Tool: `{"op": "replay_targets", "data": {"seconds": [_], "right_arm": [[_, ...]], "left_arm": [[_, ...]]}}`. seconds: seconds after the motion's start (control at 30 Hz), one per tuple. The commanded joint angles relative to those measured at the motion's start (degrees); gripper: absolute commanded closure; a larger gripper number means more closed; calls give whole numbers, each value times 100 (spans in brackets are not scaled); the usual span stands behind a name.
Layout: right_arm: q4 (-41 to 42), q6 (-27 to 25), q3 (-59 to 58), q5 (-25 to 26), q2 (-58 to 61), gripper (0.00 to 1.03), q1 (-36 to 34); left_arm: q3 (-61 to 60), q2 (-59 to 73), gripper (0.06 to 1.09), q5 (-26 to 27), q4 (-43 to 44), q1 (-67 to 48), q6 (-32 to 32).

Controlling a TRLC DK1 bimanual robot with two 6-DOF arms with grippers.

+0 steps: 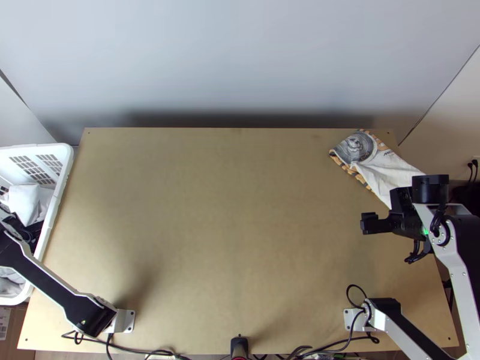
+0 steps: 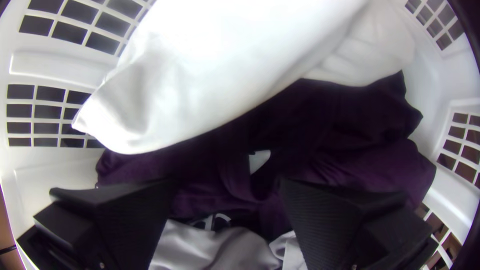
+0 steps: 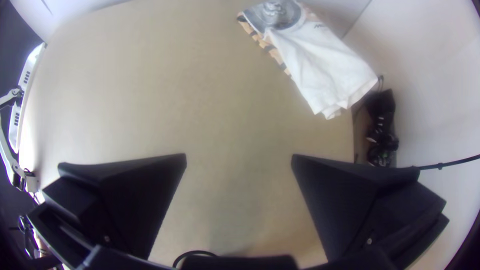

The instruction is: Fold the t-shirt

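Black cables (image 1: 109, 344) run along the near edge of the light wooden surface (image 1: 228, 240), with a small black fitting (image 1: 239, 347) between the two arm bases. The base of the left arm (image 1: 90, 313) stands at the near left corner; the base of the right arm (image 1: 384, 312) stands toward the near right corner.

Right gripper (image 1: 393, 222): positioned above the right part of the surface. Its two flat black fingers are set wide apart, with nothing between them but a view of the wood.

Left gripper (image 1: 21, 230): positioned at the white laundry basket (image 1: 60, 186), beside the left edge of the surface. Its fingers are apart, directed at the basket contents, and clamped on nothing. Contents: a grey cloth (image 2: 210, 250), a dark purple garment (image 2: 350, 125) and a bunched white cloth (image 2: 225, 65).

White T-shirt (image 1: 384, 171): located at the far right corner of the surface, well apart from the right gripper's fingers. It lies gathered into a long, narrow shape, its nearer end extending past the right edge. A round grey print (image 1: 356, 146) faces up at the far end; an orange-and-black patterned strip (image 1: 360, 177) follows the left side.

Beyond the far edge stands a pale grey wall (image 1: 240, 60).
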Motion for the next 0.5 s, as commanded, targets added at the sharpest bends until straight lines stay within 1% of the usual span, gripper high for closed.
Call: {"op": "replay_targets", "data": {"seconds": [0.0,0.2,0.23,0.27,0.3,0.33,0.37,0.4,0.43,0.47], "right_arm": [[-20,25,-39,-57,-37,5,-18],[-37,25,-30,-101,-55,5,-18],[-46,25,-30,-101,-55,5,-18],[-55,25,-30,-101,-63,5,-18],[-55,25,-39,-101,-63,5,-18],[-55,25,-39,-101,-72,5,-26],[-64,25,-30,-101,-72,5,-26],[-64,25,-22,-101,-72,5,-26],[-64,25,-4,-101,-72,5,-26],[-64,25,5,-101,-72,5,-26]], "left_arm": [[390,12,11,5,-20,236,2],[565,136,11,-4,-55,271,54],[565,153,12,-4,-81,271,54],[557,171,18,-4,-99,271,46],[565,197,29,-4,-90,280,37],[565,223,44,5,-90,289,46],[557,259,64,5,-46,306,63],[565,303,85,67,6,315,204],[565,364,106,278,-11,306,441],[539,408,105,304,-64,289,503]]}}
